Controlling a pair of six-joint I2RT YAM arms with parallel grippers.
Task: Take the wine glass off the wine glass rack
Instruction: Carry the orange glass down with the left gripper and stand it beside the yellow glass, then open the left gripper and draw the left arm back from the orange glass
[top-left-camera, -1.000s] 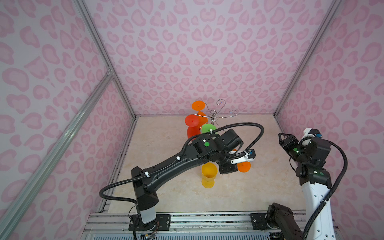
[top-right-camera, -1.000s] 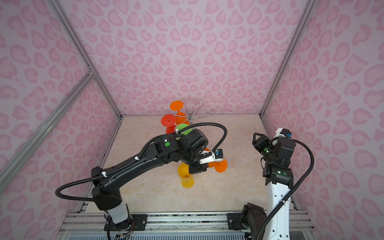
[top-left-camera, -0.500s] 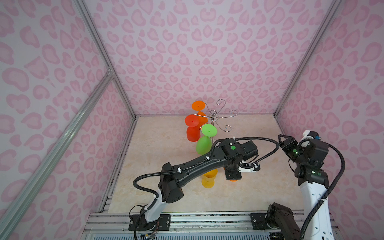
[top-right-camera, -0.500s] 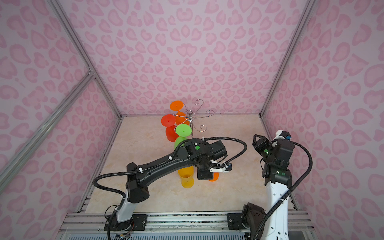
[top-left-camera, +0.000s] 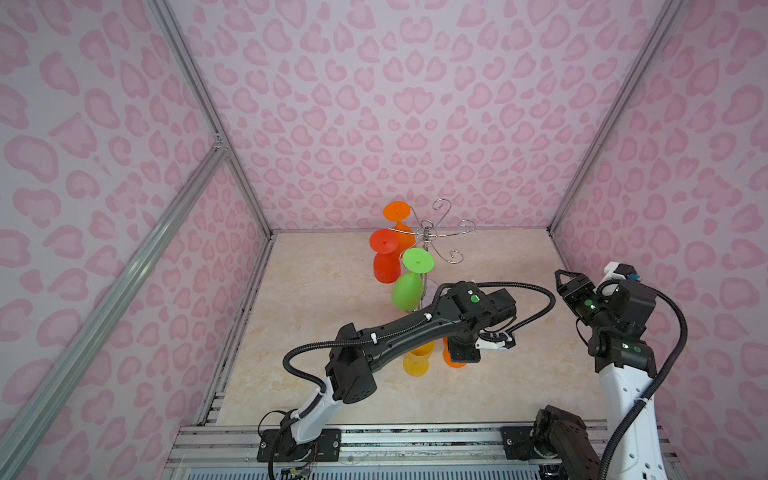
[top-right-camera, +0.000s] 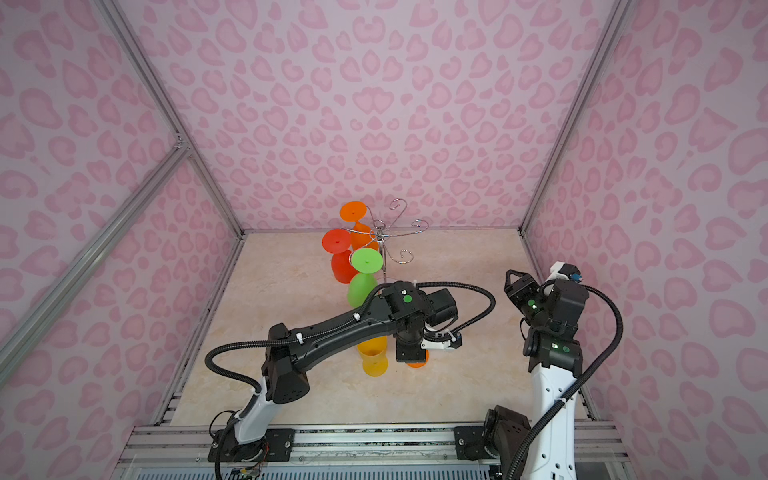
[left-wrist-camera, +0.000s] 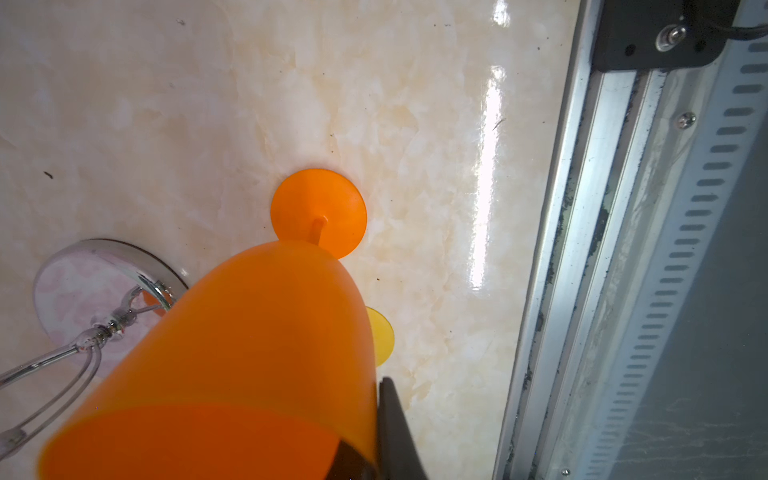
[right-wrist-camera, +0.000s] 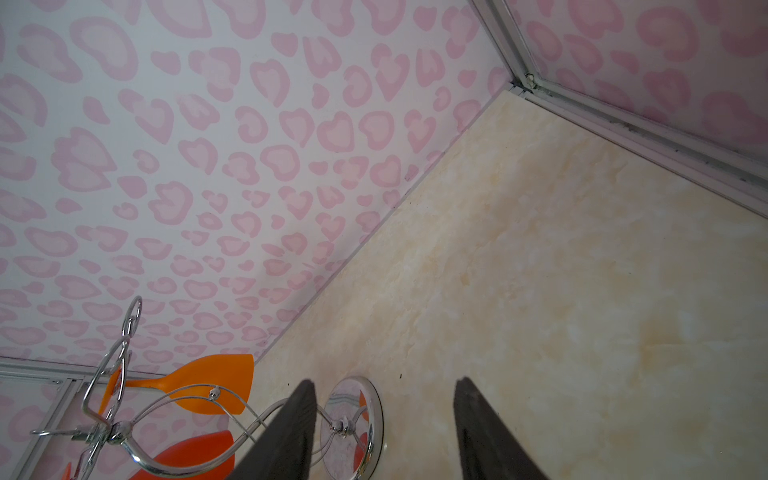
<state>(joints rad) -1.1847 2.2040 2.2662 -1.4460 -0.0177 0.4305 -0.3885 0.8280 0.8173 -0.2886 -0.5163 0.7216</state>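
The chrome wine glass rack (top-left-camera: 428, 237) (top-right-camera: 380, 237) stands at the back of the table. An orange (top-left-camera: 397, 212), a red (top-left-camera: 385, 266) and a green wine glass (top-left-camera: 407, 291) hang upside down from its hooks. My left gripper (top-left-camera: 461, 353) (left-wrist-camera: 374, 415) is shut on the rim of another orange wine glass (left-wrist-camera: 257, 332) (top-right-camera: 417, 360). One finger is inside the bowl and one (left-wrist-camera: 392, 419) outside. That glass is upright, off the rack, with its foot (left-wrist-camera: 318, 208) down at the tabletop. My right gripper (top-left-camera: 567, 282) (right-wrist-camera: 385, 381) is open and holds nothing.
A yellow wine glass (top-left-camera: 417, 361) (top-right-camera: 374, 358) stands upright on the table just left of the held one. The rack's mirror base (left-wrist-camera: 83, 286) (right-wrist-camera: 353, 419) lies close behind. The metal front rail (left-wrist-camera: 623, 249) runs along the near table edge.
The left arm moved straight down, turning the orange glass upright and bringing it beside the yellow glass at the table. The right arm stayed put.
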